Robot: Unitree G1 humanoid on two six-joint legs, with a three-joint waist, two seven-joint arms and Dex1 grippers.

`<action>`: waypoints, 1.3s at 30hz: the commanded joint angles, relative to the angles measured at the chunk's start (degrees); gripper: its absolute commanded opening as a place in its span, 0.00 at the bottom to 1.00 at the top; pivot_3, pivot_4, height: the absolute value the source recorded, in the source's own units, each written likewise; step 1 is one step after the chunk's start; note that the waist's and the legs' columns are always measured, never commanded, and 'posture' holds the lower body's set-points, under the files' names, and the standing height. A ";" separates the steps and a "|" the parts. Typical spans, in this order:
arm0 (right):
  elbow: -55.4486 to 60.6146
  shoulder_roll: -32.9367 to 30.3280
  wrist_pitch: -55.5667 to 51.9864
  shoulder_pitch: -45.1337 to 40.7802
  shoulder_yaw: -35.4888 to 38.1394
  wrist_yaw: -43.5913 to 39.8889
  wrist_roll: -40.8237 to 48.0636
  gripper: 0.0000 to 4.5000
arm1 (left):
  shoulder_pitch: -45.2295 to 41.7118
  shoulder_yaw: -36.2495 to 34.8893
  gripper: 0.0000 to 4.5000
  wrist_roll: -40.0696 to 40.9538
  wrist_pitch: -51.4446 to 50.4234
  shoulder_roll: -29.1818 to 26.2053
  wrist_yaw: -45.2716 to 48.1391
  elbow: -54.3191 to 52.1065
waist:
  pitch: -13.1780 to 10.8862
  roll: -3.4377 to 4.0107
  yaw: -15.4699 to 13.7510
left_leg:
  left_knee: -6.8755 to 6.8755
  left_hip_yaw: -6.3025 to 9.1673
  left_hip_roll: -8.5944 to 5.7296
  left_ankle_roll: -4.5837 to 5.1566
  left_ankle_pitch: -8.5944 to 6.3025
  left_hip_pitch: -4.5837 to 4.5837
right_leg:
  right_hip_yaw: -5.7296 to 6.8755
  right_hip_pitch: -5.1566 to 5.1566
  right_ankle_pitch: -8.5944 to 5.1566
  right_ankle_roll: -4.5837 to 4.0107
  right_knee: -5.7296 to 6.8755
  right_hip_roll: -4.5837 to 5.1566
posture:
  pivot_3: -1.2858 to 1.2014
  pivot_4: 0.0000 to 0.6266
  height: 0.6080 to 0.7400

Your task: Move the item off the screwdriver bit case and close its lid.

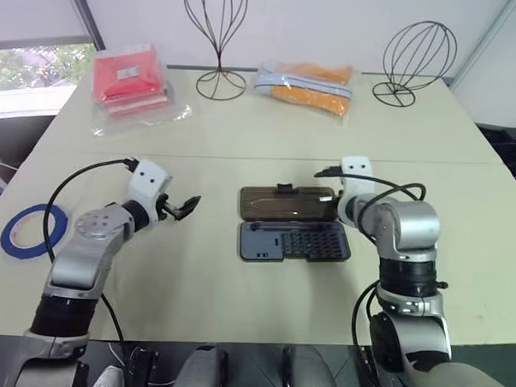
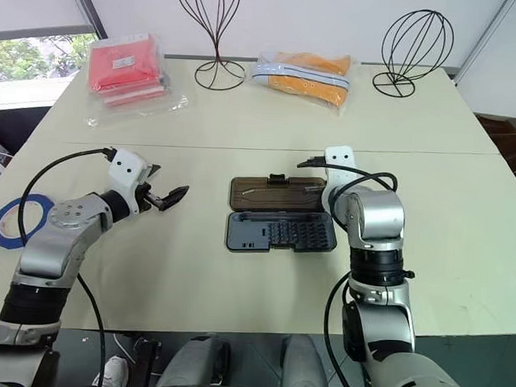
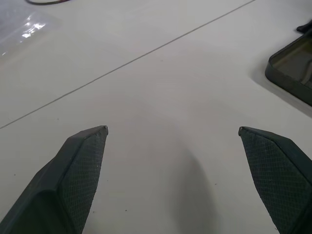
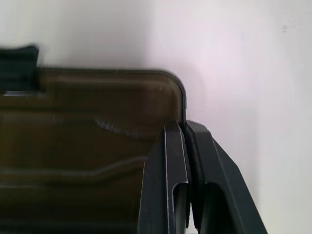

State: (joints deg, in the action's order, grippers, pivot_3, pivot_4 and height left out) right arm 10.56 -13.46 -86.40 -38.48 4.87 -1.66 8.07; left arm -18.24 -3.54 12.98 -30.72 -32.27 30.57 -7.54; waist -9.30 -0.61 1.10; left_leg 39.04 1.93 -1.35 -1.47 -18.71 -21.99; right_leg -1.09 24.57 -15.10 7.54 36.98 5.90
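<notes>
A pale table [image 1: 236, 295] carries the open bit case [image 1: 294, 242], its lid [image 1: 287, 203] flat; the blue tape [image 1: 34, 229] lies well clear, beyond the spread, empty left gripper [image 1: 187, 206]. The right gripper [image 4: 186, 146] is pinching the lid's corner rim. In my judgement, the lid should swing over the hinge in an arc, the pinch kept firm, then be pressed until the latch seats.

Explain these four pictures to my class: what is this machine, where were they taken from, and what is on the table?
A two-armed robot stands at a table. Two pictures come from its head, two from its wrists. The left gripper has its fingers apart, holding nothing. The right gripper is pinched shut on the corner of the lid of an open bit case. A blue tape roll lies at the left edge; a red packet, an orange packet and two wire stands sit at the back.
</notes>
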 commanded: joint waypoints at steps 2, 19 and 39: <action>8.39 -1.50 -5.82 2.38 -1.55 -3.45 2.99 0.01 | -0.14 -1.18 1.00 0.06 1.00 -0.99 0.82 -1.52 | 0.00 0.00 0.02 | 0.00 -0.01 0.00 0.01 -0.01 -0.01 | 0.00 0.01 0.00 0.00 -0.01 0.00 | 0.52 0.24 1.00; 14.44 -2.80 -6.10 9.20 2.78 -0.29 6.76 0.01 | 0.75 -0.94 1.00 -0.13 -0.07 -1.33 1.60 -3.12 | 0.00 0.00 -0.28 | 0.00 -0.02 0.00 0.07 -0.04 -0.03 | -0.01 0.03 0.00 0.00 -0.01 0.00 | 0.52 0.24 1.00; 18.35 -3.12 -6.10 17.01 10.53 27.47 41.43 0.01 | 1.10 -0.85 1.00 -0.10 -1.41 -1.98 1.74 -4.19 | 0.00 -0.01 -0.25 | 0.01 0.02 0.01 0.19 -0.11 -0.05 | 0.00 0.02 0.00 0.00 -0.02 0.00 | 0.52 0.24 1.00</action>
State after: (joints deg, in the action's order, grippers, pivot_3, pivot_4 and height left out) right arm 29.32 -16.17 -90.90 -22.51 15.11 22.90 44.37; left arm -16.56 -3.53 12.99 -32.23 -33.44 32.23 -9.56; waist -9.30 -0.61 0.86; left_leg 39.05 1.95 -1.33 -1.25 -18.83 -22.04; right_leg -1.10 24.60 -15.10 7.54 36.96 5.90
